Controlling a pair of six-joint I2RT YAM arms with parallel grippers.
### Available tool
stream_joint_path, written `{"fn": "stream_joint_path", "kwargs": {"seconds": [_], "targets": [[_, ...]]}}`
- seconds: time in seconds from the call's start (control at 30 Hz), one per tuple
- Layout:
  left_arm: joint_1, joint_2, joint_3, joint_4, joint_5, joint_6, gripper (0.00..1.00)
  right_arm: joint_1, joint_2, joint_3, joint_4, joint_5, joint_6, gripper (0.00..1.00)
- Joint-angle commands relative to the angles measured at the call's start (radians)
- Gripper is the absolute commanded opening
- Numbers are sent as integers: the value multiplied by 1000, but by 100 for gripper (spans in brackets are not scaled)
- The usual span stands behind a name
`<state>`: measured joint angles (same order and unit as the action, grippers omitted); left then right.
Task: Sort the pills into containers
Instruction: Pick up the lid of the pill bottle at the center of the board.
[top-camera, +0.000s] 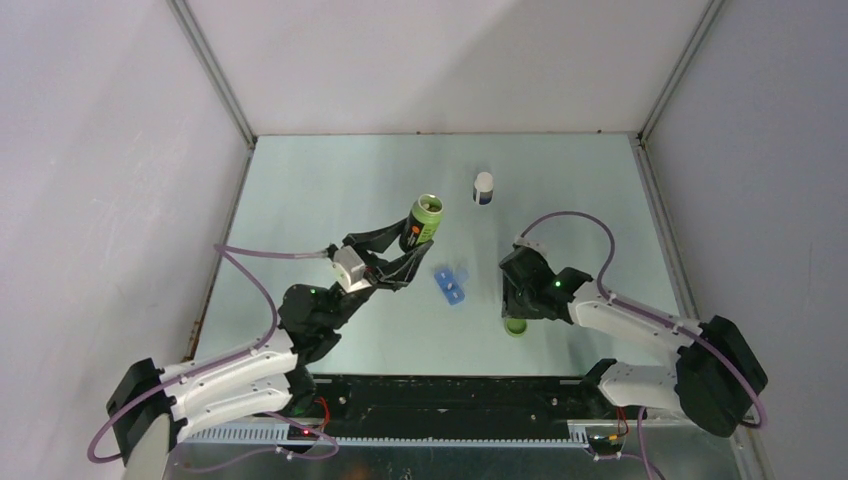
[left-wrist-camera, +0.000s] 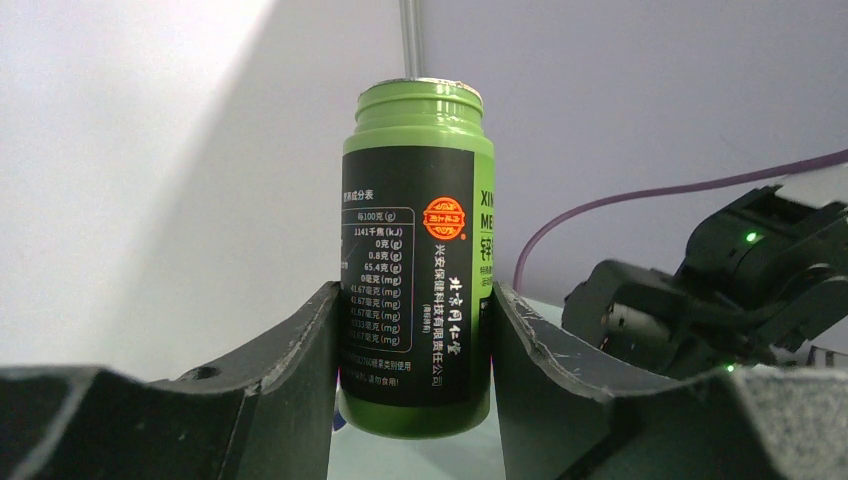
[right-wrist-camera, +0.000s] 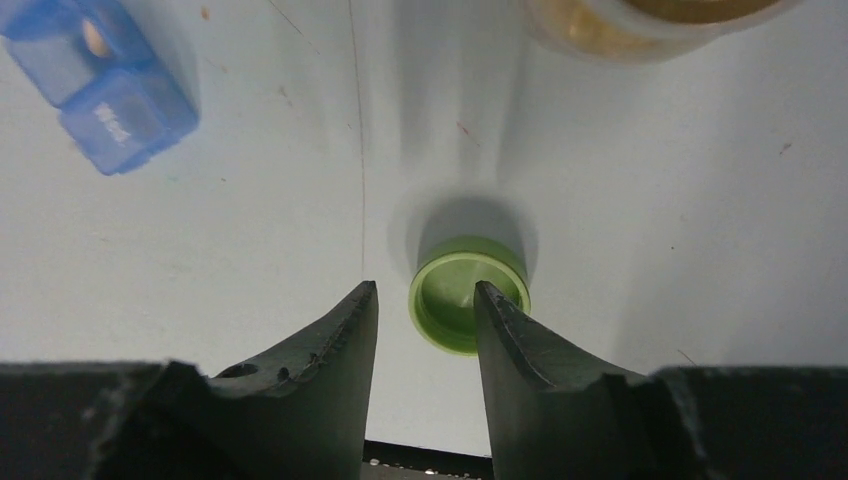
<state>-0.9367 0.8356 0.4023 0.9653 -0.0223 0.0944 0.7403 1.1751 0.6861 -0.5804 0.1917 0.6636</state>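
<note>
My left gripper (top-camera: 408, 248) is shut on a green pill bottle (top-camera: 426, 221) with a black label. The bottle's mouth is uncapped. In the left wrist view the bottle (left-wrist-camera: 418, 260) stands upright between both fingers of the left gripper (left-wrist-camera: 413, 345), its base high above the table. My right gripper (top-camera: 517, 303) is open and empty. It hovers over a green cap (top-camera: 516, 326) that lies with its hollow side up on the table. In the right wrist view the cap (right-wrist-camera: 448, 303) sits just beyond the right gripper (right-wrist-camera: 425, 292), partly behind the right finger. A blue pill organizer (top-camera: 451, 284) lies between the arms.
A small white-topped container (top-camera: 483, 187) stands at the back centre. The pill organizer (right-wrist-camera: 105, 75) shows at the top left of the right wrist view, and a pale amber round object (right-wrist-camera: 650, 20) at its top edge. The table's near edge (right-wrist-camera: 430, 462) is close below the cap.
</note>
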Motion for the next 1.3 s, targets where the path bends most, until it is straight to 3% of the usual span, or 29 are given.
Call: {"fn": "stream_joint_path", "kwargs": {"seconds": [0.0, 0.27, 0.33, 0.5, 0.87, 1.27], "targets": [[13, -4, 37, 99, 15, -28, 0, 34, 66, 9, -13, 27, 17, 44], [31, -23, 20, 69, 15, -54, 0, 70, 164, 9, 62, -48, -20, 37], [40, -23, 14, 67, 15, -58, 0, 71, 180, 10, 73, -58, -24, 30], [74, -15, 11, 71, 15, -76, 0, 65, 173, 15, 132, -131, -52, 1], [132, -13, 22, 77, 48, -87, 0, -40, 188, 35, 453, -636, -142, 0], [156, -131, 38, -10, -12, -57, 0, -59, 445, 204, 855, -883, 67, 0]]}}
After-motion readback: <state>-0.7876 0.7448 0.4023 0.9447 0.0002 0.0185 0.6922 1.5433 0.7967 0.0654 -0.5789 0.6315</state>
